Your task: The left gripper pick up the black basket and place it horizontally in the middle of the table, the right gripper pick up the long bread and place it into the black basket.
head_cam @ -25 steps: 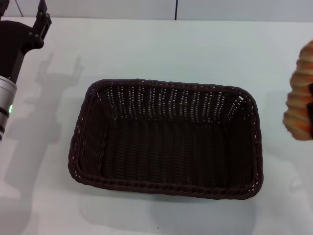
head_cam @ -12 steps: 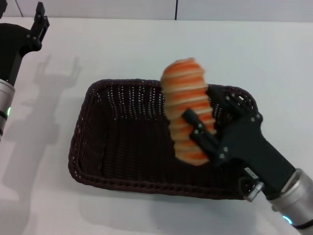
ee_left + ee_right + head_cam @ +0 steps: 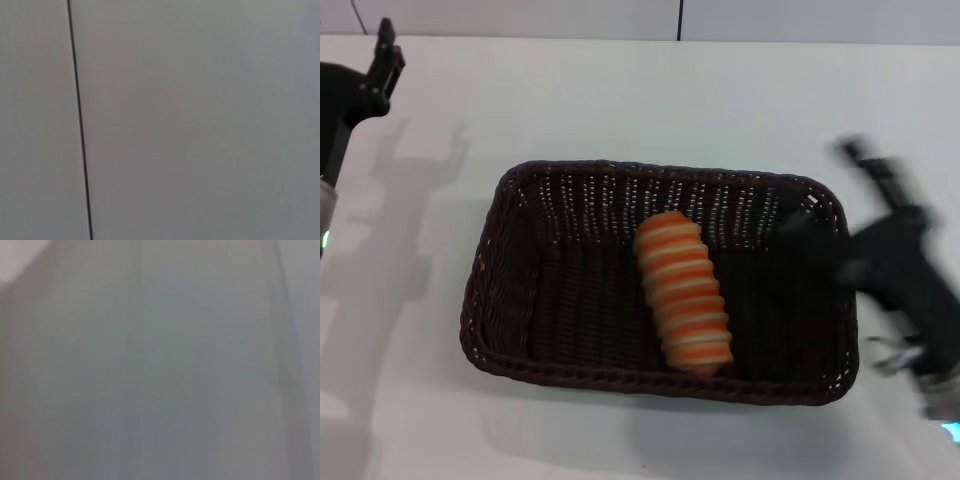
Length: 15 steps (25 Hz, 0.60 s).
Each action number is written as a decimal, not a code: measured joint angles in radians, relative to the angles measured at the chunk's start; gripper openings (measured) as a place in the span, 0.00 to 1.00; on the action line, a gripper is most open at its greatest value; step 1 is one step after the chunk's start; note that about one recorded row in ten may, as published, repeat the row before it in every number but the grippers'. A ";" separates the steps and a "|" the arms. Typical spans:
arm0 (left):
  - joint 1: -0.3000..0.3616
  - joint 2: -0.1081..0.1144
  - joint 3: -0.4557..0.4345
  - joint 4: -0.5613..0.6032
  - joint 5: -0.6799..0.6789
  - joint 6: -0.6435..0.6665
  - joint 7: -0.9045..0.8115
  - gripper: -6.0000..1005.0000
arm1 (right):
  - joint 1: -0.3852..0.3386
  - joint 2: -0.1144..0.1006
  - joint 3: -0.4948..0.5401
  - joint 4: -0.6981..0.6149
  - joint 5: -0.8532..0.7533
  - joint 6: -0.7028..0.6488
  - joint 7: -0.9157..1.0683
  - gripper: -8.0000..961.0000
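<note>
The black basket (image 3: 510,300) lies lengthwise across the middle of the white table (image 3: 650,100) in the head view. The long bread (image 3: 683,292) rests on the basket's floor, right of centre, with its near end against the front wall. My right gripper (image 3: 828,192) is blurred over the basket's right end, open and empty, apart from the bread. My left gripper (image 3: 382,52) is raised at the table's far left corner, well away from the basket. Both wrist views show only a plain grey surface.
A thin dark seam (image 3: 79,125) crosses the grey surface in the left wrist view. White table surface surrounds the basket on all sides.
My right gripper brought the bread in from the right, let it go inside the basket, and pulled back to the right. My left gripper drifted slightly further left.
</note>
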 joint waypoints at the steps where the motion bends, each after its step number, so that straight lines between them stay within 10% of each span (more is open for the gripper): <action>1: 0.005 0.000 -0.002 0.000 0.000 0.001 0.000 0.77 | -0.035 0.002 0.044 0.001 0.025 -0.019 -0.014 0.85; 4: 0.021 0.001 -0.009 0.000 -0.001 0.006 0.000 0.77 | -0.161 0.003 0.195 -0.016 0.205 -0.114 -0.043 0.86; 15: 0.064 -0.002 -0.030 0.059 -0.010 0.062 -0.055 0.77 | -0.230 0.007 0.233 -0.086 0.637 -0.167 -0.037 0.87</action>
